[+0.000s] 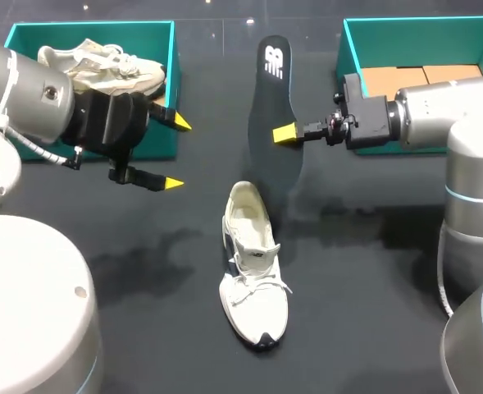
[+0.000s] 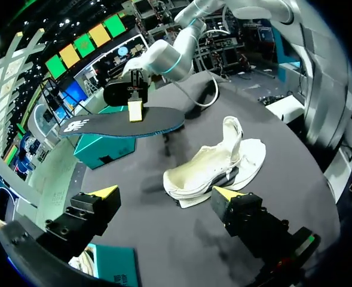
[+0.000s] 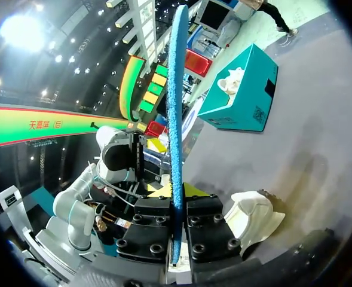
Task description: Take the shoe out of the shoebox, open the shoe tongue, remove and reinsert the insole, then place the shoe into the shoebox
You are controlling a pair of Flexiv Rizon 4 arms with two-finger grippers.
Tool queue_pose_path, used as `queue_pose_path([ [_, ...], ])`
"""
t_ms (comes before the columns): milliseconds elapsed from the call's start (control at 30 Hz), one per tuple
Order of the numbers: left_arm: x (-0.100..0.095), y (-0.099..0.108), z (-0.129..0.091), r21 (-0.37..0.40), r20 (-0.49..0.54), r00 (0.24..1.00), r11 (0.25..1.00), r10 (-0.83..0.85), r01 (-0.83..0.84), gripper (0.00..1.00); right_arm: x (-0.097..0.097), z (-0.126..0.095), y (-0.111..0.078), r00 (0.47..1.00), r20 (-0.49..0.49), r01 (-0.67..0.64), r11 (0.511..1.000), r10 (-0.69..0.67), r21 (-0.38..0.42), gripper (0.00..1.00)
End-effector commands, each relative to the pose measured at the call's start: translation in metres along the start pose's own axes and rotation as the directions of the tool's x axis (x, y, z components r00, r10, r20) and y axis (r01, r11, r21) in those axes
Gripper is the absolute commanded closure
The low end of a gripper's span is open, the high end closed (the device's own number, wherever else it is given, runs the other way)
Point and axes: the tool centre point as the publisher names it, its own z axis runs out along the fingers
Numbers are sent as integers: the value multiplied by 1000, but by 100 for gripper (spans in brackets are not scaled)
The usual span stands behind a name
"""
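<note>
Our left gripper (image 1: 177, 154) hangs spread beside the left shoebox (image 1: 93, 29); our right gripper (image 1: 284, 133) pinches the dark insole (image 1: 272, 98) near the white shoe (image 1: 253, 279) resting on the table (image 1: 372, 271).

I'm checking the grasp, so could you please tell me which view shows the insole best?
The head view: the insole shows its whole face, held at one side by the right gripper. The left wrist view shows it foreshortened; the right wrist view, only its edge.
</note>
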Motion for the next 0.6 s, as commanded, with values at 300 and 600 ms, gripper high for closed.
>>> queue_pose_path([
  [300, 14, 13, 16, -164, -93, 981, 975, -168, 151, 0, -7, 7, -14, 994, 24, 104, 986, -102, -127, 100],
  [600, 35, 23, 27, -284, -128, 959, 936, -252, 208, 0, -14, 20, -17, 988, 35, 155, 980, -152, -123, 100],
])
